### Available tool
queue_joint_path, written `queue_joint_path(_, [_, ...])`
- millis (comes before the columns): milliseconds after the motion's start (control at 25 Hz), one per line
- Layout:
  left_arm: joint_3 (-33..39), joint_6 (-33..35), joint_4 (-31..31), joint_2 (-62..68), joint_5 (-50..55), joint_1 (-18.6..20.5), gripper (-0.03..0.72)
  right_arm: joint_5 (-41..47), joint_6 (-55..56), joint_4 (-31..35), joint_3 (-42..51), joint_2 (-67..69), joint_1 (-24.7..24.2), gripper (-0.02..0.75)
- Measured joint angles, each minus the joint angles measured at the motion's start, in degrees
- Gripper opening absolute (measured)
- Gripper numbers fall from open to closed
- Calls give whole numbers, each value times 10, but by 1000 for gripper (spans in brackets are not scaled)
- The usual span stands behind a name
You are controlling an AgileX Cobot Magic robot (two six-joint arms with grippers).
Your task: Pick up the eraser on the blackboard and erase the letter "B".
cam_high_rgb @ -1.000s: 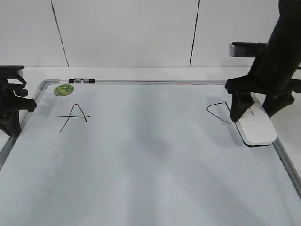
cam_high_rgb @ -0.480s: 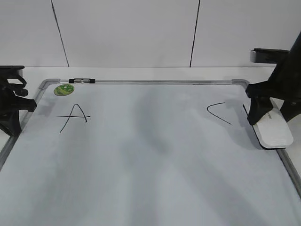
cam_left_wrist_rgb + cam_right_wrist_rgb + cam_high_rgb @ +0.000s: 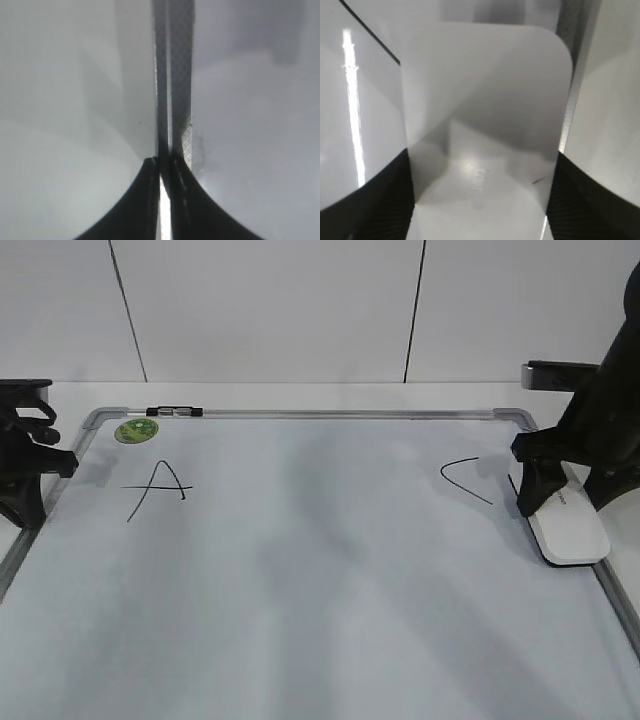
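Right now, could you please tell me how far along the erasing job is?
Nearly finished, it seems. No "B" shows on the whiteboard; only the black "A" and an angle mark are there, so the middle looks wiped. The right gripper has its jaws either side of the white eraser, which lies at the board's right frame. Left to do: let go and withdraw. The left gripper idles at the left edge.

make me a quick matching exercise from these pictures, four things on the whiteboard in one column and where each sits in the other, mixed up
Things:
1. eraser
2. green sticker
3. letter A
4. black-and-silver clip

Places:
a. on the top frame rail, left end
b. right edge of the blackboard, between the right tool's fingers
c. far left corner, inside the frame
d. left side, nearer the camera than the sticker

Pairs: 1-b, 2-c, 3-d, 4-a
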Motion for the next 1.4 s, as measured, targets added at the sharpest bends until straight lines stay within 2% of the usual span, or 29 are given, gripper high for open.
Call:
queue_joint_path(560, [0,0,0,0,0,0,20,-8,-11,35,0,15,-16,531])
queue_joint_path(1400, [0,0,-1,0,0,0,20,0,-15,18,-1,27,-16,542])
